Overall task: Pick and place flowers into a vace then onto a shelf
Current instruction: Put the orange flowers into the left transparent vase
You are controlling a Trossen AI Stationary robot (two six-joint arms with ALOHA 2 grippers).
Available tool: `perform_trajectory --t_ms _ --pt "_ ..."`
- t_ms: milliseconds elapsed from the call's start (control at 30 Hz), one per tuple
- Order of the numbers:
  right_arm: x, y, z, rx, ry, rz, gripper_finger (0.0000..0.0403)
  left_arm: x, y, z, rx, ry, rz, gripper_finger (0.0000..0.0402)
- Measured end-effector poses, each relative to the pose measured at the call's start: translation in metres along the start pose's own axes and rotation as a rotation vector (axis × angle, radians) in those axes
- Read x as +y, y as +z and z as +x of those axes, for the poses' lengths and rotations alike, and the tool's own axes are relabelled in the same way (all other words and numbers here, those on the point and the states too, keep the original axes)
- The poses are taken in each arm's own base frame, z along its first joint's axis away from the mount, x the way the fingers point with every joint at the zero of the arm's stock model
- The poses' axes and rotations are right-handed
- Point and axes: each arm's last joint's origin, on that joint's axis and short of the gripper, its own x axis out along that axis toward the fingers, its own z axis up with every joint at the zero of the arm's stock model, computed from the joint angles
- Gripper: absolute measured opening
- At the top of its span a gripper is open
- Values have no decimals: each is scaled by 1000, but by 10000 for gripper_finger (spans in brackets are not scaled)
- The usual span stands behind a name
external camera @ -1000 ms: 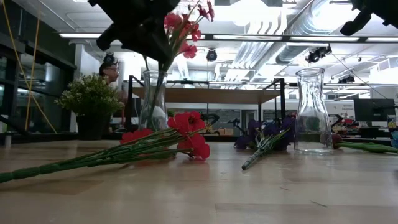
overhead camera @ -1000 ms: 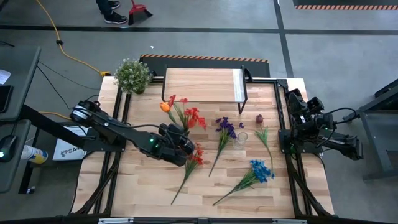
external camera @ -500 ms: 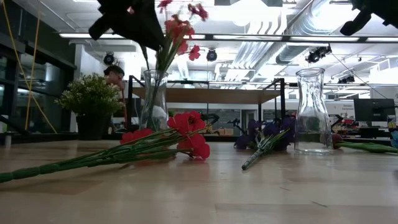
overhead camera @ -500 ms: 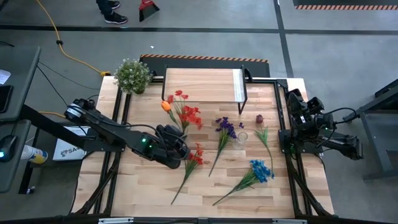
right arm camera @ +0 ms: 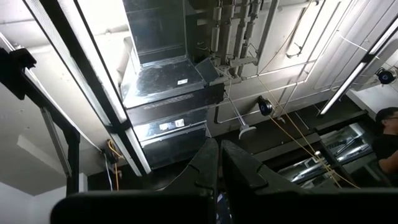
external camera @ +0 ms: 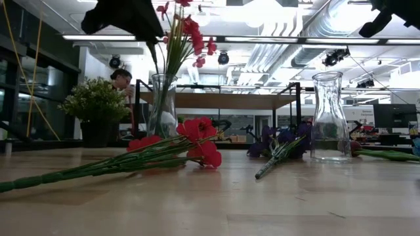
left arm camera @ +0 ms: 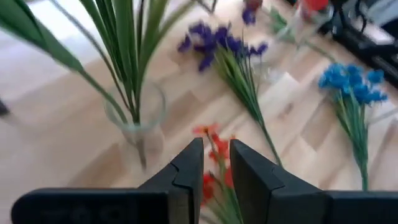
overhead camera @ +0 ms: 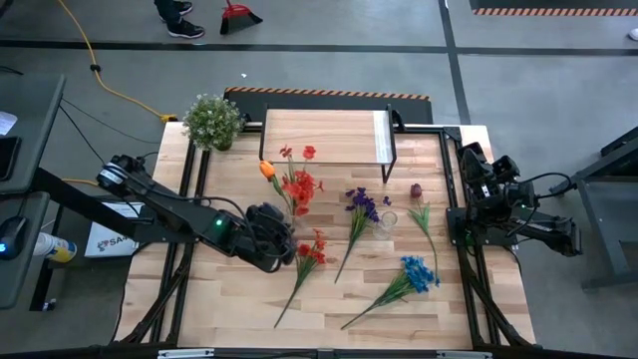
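Left gripper [left arm camera: 216,163]: jaws nearly together, a thin gap between them, pinching nothing; it hangs just beside the near vase [left arm camera: 138,124], above the loose red stem [overhead camera: 304,261]. Right gripper [right arm camera: 217,163]: jaws pressed together, parked at the right tabletop edge, pointing at the ceiling.

Step in hand, my read: bunch is seated, so back away clean. Advice:
- lift straight up before any sideways travel; the leaves fan out wide and a swipe could tip the glass
- next pick is probably that red stem right under the wrist; spread the jaws wide first, then come down on bare stalk, not the blooms

Containers:
- near vase: holds the red cluster stems [overhead camera: 298,186] plus the orange tulip [overhead camera: 265,170], roughly upright, heads leaning toward the shelf [overhead camera: 329,138]
- second vase [external camera: 327,118]: clear glass, nothing visible in it, stands beside the purple bunch [overhead camera: 361,205]

Lying flat on the tabletop [overhead camera: 229,304]: purple bunch, blue bunch [overhead camera: 417,271], red stem, a green stem [overhead camera: 423,219], and the dark rosebud [overhead camera: 416,188]. Nothing on the shelf yet.
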Motion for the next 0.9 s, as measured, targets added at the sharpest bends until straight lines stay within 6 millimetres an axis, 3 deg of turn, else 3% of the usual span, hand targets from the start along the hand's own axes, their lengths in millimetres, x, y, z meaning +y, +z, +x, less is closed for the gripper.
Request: perform_trajectory --t_ms 167,333,900 --pt "0 0 0 0 -1 -12 12 -2 -3 -2 133 -67 -50 113" --pt "0 0 0 0 -1 -45 12 -14 -4 -17 225 -161 -71 113" --pt "0 0 0 -1 -4 -42 12 -31 -36 -57 410 -241 -319 113"
